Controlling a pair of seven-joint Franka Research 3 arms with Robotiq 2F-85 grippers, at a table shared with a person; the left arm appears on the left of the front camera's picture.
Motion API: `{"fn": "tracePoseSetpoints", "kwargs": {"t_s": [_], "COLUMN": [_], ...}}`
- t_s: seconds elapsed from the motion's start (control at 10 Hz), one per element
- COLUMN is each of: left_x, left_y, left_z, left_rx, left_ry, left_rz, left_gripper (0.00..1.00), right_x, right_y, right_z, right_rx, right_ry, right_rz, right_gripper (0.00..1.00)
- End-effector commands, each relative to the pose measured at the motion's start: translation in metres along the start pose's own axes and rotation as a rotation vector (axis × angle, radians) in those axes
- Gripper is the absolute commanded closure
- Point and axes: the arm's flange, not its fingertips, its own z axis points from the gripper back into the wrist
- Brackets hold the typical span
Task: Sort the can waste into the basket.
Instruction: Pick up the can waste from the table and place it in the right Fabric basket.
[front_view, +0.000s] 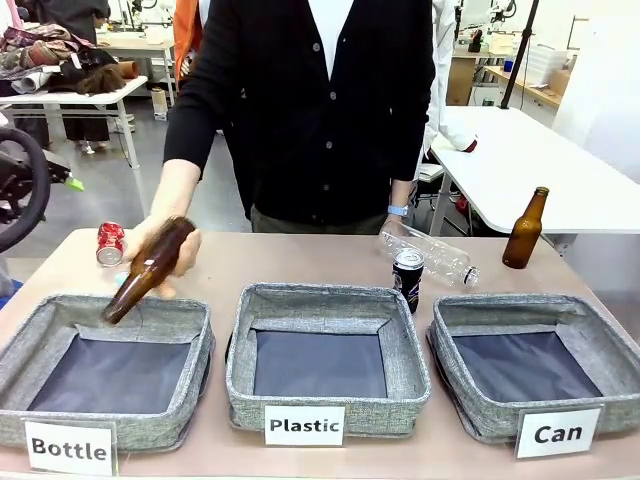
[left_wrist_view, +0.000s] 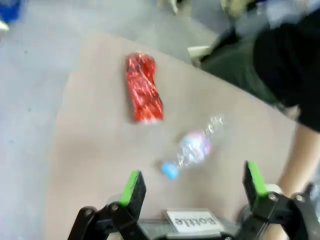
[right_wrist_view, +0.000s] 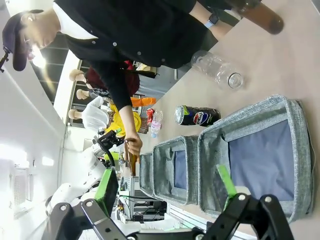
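left basket (front_view: 100, 308): "Bottle" | middle basket (front_view: 318, 296): "Plastic" | right basket (front_view: 520, 306): "Can" | black can (right_wrist_view: 197, 115): "pepsi"

Bright indoors — (left wrist view blurred)

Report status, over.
Left gripper, right gripper open, empty. Red can, black can outside can basket. Person's hand holds brown bottle over bottle basket.

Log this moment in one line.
left hand: open | right hand: open | red can: on table | black can: upright on table | Can basket: no cans inside | person: holds brown bottle over Bottle basket
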Motion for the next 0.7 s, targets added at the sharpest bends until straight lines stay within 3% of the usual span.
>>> {"fn": "tracePoseSetpoints", "kwargs": {"t_s": [0.0,0.2,0.4,0.6], "left_x": [0.012,-0.011,-0.030,-0.030], "left_y": [0.033,0.088,0.131,0.157], "left_z": [0.072,0.150,0.168,0.173], "left_rx": [-0.202,-0.372,-0.466,-0.537], "left_ry": [0.207,0.270,0.302,0.265], "left_rz": [-0.093,-0.153,-0.206,-0.200], "left_gripper": [0.00,0.00,0.00,0.00], "right_x": [0.001,0.001,0.001,0.001], "right_y": [-0.001,-0.001,-0.001,-0.001], "right_z": [-0.001,-0.001,-0.001,-0.001], "right_rx": [0.026,0.026,0.026,0.026], "right_ry": [-0.016,-0.016,-0.016,-0.016], "right_rz": [0.025,0.025,0.025,0.025], "right_gripper": [0.00,0.00,0.00,0.00]}}
